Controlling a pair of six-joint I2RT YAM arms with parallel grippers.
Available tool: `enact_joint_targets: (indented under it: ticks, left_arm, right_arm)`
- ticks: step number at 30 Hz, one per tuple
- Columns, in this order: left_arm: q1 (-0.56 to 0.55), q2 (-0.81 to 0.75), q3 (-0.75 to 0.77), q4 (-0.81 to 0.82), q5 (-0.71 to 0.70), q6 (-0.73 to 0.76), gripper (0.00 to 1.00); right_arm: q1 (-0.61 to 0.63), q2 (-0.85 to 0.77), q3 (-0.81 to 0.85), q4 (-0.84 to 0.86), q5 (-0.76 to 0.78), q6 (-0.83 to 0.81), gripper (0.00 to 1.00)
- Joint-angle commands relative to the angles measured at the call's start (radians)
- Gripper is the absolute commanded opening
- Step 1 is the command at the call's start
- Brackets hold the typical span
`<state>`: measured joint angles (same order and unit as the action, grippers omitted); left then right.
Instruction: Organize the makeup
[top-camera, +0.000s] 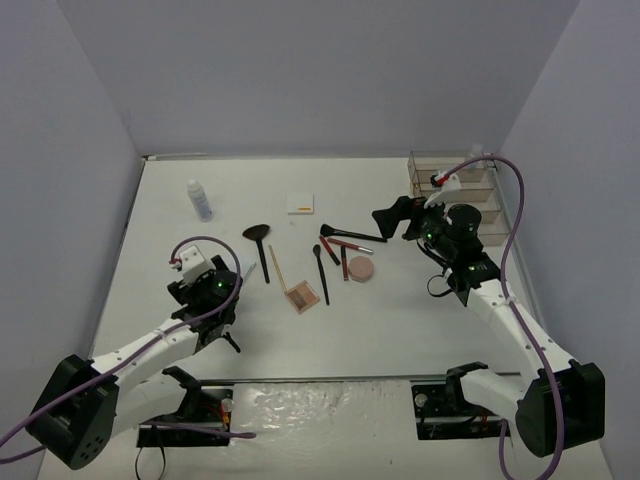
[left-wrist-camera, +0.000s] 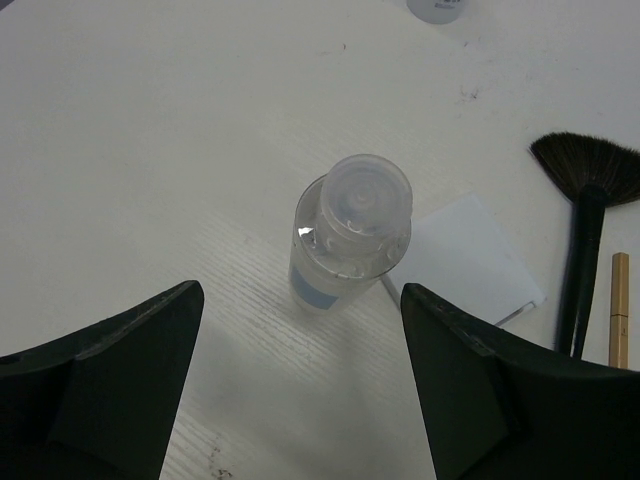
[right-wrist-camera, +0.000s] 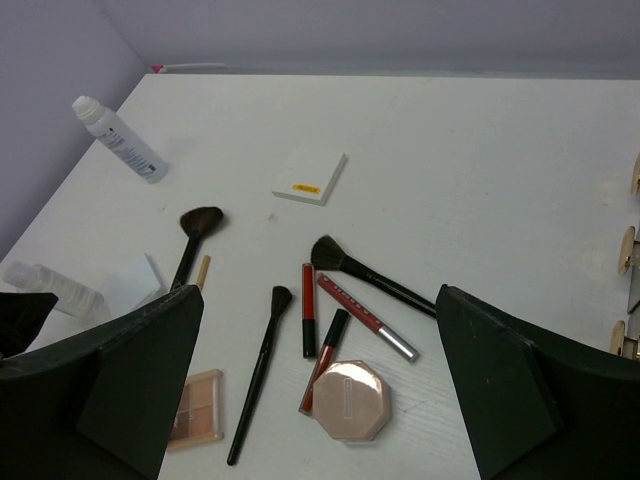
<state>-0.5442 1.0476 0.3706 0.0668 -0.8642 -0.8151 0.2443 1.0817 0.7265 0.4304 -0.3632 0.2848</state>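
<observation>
My left gripper (left-wrist-camera: 300, 295) is open, with a clear white-capped bottle (left-wrist-camera: 350, 235) just ahead of the jaws, untouched, next to a white pad (left-wrist-camera: 470, 260). A second bottle (top-camera: 200, 200) stands at the back left. My right gripper (right-wrist-camera: 320, 295) is open and empty above the pile: three black brushes (right-wrist-camera: 262, 360) (right-wrist-camera: 370, 275) (right-wrist-camera: 195, 235), red pencils (right-wrist-camera: 308, 310), a tan pencil (right-wrist-camera: 203, 270), a pink compact (right-wrist-camera: 350, 400) and a brown palette (right-wrist-camera: 198, 410). Another white pad (top-camera: 300, 204) lies behind them.
The clear tiered organizer (top-camera: 455, 185) stands at the back right, just behind the right arm. Grey walls close in the table on the left, back and right. The arm bases sit at the near edge.
</observation>
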Motion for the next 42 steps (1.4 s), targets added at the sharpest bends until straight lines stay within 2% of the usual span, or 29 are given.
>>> enact_joint_targets:
  ticks: [1,8,21,28,33,37,41,42]
  left_arm:
    - [-0.002,0.061,0.028,0.145,-0.039,-0.012,0.77]
    - [0.001,0.178,0.055,0.183,-0.040,-0.010,0.76]
    - [0.041,0.318,0.122,0.258,0.008,0.083,0.69]
    - [0.049,0.343,0.129,0.258,0.011,0.054,0.59]
    - [0.049,0.346,0.130,0.250,0.014,0.041,0.43]
    - [0.049,0.316,0.141,0.228,0.037,0.074,0.16]
    - [0.046,0.202,0.162,0.152,0.063,0.146,0.00]
    - [0.045,0.153,0.168,0.136,0.087,0.182,0.00]
  right_arm:
    - [0.010,-0.031,0.002,0.102,-0.020,-0.004,1.00]
    - [0.015,-0.032,-0.002,0.107,-0.022,-0.007,1.00]
    - [0.023,-0.023,-0.001,0.105,-0.025,-0.010,1.00]
    - [0.025,-0.018,0.000,0.102,-0.024,-0.012,1.00]
    - [0.026,-0.017,0.002,0.098,-0.023,-0.017,1.00]
    - [0.026,-0.019,0.004,0.087,-0.021,-0.026,1.00]
    - [0.033,-0.030,0.020,0.065,-0.043,-0.039,0.98]
    - [0.038,-0.033,0.029,0.056,-0.052,-0.044,0.98]
